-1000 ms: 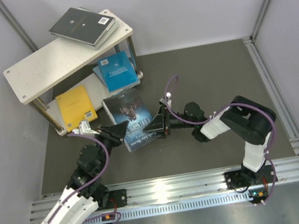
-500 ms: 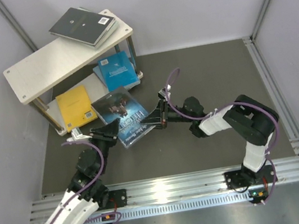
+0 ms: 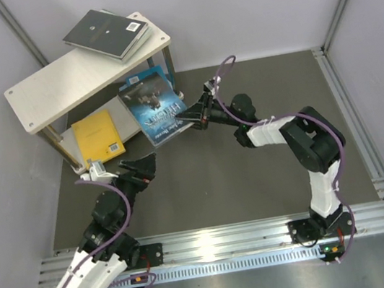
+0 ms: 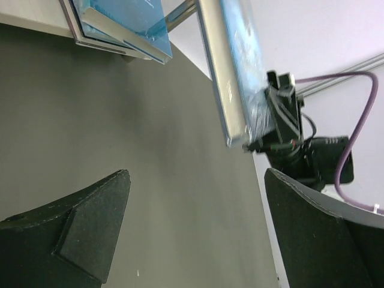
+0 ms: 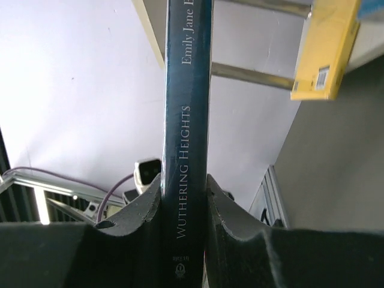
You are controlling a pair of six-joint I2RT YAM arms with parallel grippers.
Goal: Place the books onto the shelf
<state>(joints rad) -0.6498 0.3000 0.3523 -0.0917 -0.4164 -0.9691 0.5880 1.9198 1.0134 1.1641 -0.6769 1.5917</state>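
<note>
While your right claw [image 3: 190, 120] grips the Wuthering Heights paperback [image 3: 154, 106], shelf [image 3: 72, 81] just beyond it, your left claw [image 3: 141, 170] stands wide open, empty.

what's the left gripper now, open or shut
Open: on the left gripper the two fingers stand wide apart in the left wrist view, nothing held between them.

Books [image 3: 103, 32] – min. 5 vis.; 1 shelf [image 3: 58, 85]; 2 pincers – L [image 3: 145, 169], R [image 3: 188, 119].

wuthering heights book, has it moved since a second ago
Yes: the Wuthering Heights book has gone from the bare mat up to the shelf, now overlapping its lower tier.
</note>
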